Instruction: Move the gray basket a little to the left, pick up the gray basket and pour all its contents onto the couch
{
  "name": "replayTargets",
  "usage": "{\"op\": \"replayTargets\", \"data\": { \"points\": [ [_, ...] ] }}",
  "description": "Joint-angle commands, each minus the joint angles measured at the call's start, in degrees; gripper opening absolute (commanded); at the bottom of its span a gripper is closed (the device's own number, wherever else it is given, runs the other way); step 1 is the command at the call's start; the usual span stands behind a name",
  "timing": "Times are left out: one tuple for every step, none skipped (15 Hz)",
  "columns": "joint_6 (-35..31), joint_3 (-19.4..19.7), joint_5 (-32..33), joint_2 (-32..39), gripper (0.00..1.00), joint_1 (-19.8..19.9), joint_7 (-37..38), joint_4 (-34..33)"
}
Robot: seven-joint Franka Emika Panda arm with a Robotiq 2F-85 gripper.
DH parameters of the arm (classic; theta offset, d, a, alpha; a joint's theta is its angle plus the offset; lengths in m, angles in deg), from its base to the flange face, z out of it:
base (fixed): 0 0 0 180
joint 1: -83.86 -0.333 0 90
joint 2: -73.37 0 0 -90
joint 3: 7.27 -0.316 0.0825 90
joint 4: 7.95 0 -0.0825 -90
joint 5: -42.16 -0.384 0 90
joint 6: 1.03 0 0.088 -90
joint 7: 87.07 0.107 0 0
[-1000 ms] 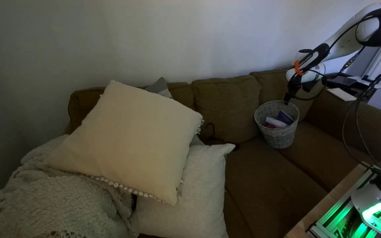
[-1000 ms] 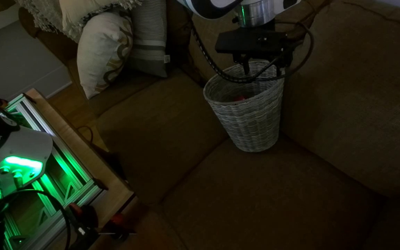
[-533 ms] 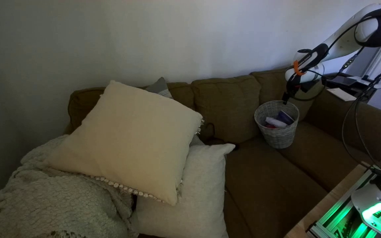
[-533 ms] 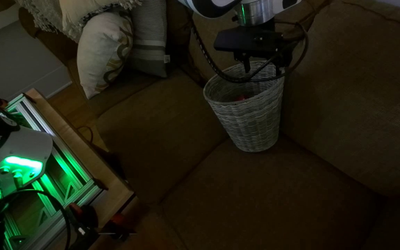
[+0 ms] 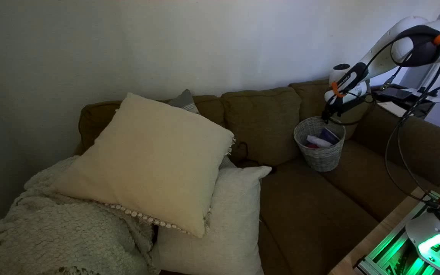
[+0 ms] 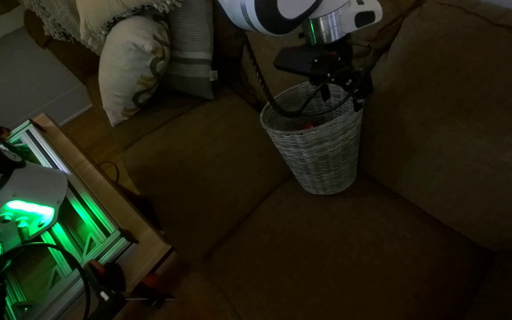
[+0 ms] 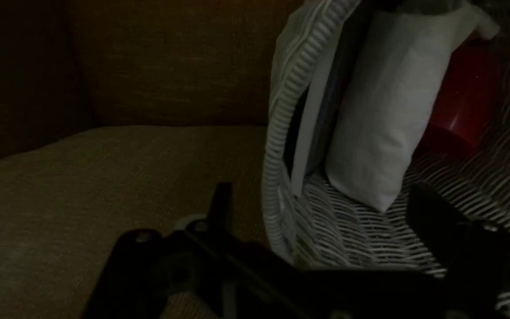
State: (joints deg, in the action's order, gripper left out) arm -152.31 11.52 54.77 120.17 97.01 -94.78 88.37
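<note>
The gray wicker basket (image 5: 322, 158) stands upright on the brown couch (image 5: 300, 206), and it shows in the other views (image 6: 322, 155) (image 7: 275, 146). Inside lie a white pouch-like item (image 7: 383, 110), a red item (image 7: 458, 102) and a dark purple item (image 5: 329, 135). My gripper (image 6: 342, 102) is at the basket's rim on the backrest side. In the wrist view the gripper (image 7: 321, 189) is open, with one finger outside the rim and one over the inside. The rim runs between the fingers without visible grip. The picture there is very dark.
A cream pillow (image 5: 151, 164), a white pillow (image 5: 220, 225) and a fluffy blanket (image 5: 63, 229) lie at the couch's far end from the basket. The couch backrest (image 6: 451, 124) rises close behind the basket. Cables (image 6: 265, 84) hang from the arm across the basket's opening.
My gripper has tilted and come a little lower at the basket's rim, and the arm's upper links have shifted. The basket and its contents have not moved.
</note>
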Motion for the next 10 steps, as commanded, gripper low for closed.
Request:
{"op": "replayTargets", "data": {
  "points": [
    [4.16, -3.99, -1.49, 4.68, 1.00, 2.90, -1.07, -4.94],
    [4.68, -3.71, -1.72, 5.99, 1.00, 2.82, 0.43, -6.43],
    [5.41, -3.09, -1.71, 7.20, 1.00, 2.54, 1.93, -7.79],
    [5.47, -2.07, -1.59, 8.68, 1.00, 1.93, 4.28, -9.27],
    [5.43, -0.67, -1.38, 9.35, 1.00, 1.47, 6.80, -10.44],
    [5.77, -0.04, -1.48, 10.06, 1.00, 1.43, 8.51, -11.51],
    [6.13, 1.51, -0.82, 11.06, 1.00, 0.77, 10.68, -12.85],
    [6.88, 2.38, -0.39, 12.25, 1.00, 0.51, 11.94, -14.31],
    [7.19, 2.87, 0.10, 13.45, 1.00, 0.50, 12.35, -15.66],
    [8.21, 2.50, 0.20, 14.36, 1.00, 0.98, 11.57, -16.78]
  ]
}}
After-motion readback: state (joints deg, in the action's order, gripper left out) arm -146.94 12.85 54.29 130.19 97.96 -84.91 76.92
